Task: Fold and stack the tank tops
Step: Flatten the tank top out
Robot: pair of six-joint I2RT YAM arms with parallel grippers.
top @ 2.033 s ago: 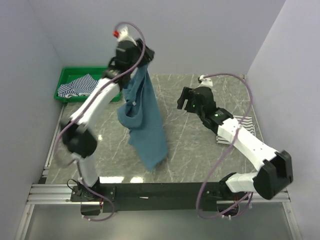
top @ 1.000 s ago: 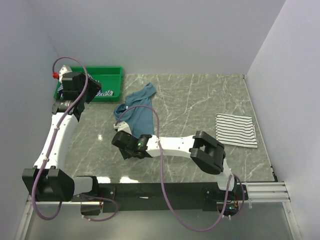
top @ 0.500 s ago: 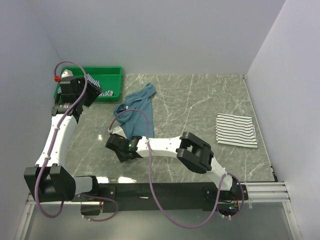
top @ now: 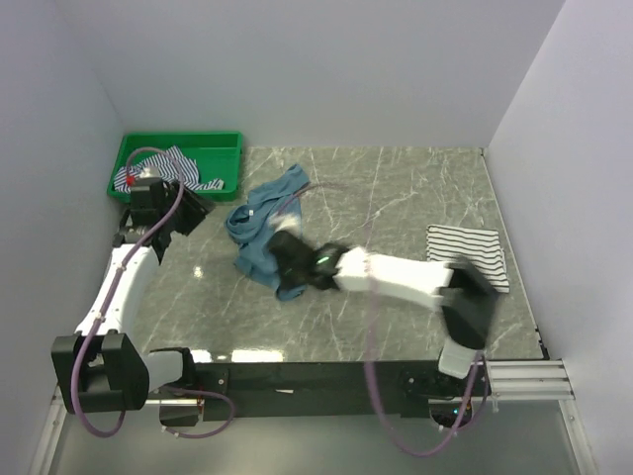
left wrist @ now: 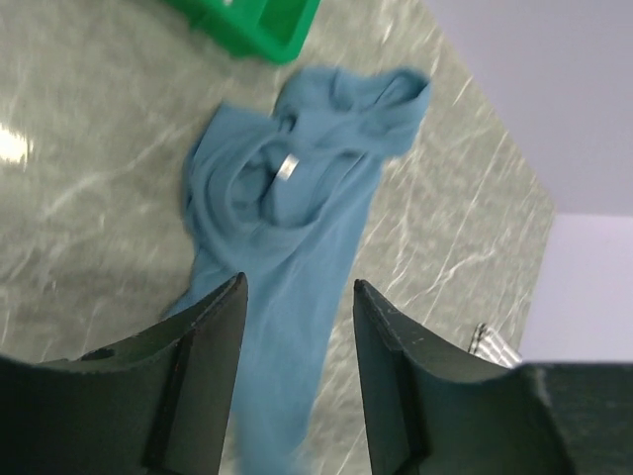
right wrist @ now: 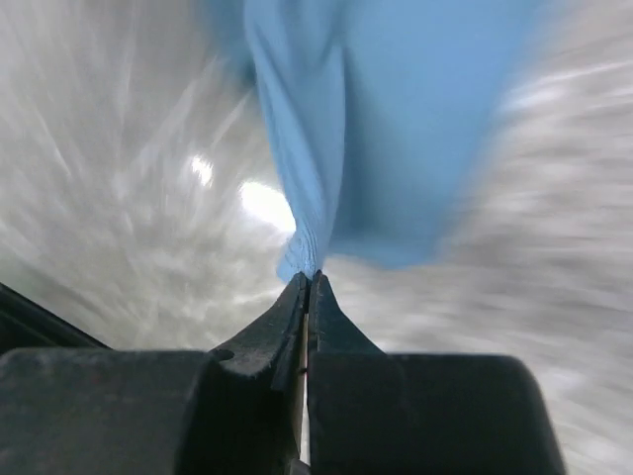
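Teal tank top lies crumpled on the bench, long axis running far to near; right pincer pinched tight on its near hem; left pincer half open, empty, off to its left.

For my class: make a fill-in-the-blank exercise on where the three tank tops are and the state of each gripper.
The green plastic tray holds just ____ garment, the blue-and-white striped cloth tank top. The right gripper is ____ on the plain dusty teal-blue cloth tank top. The left gripper hangs ____ and empty. The white cloth tank top with thin black stripes lies folded by the grey marbled table's ____ edge.
Missing words: one; shut; open; right.
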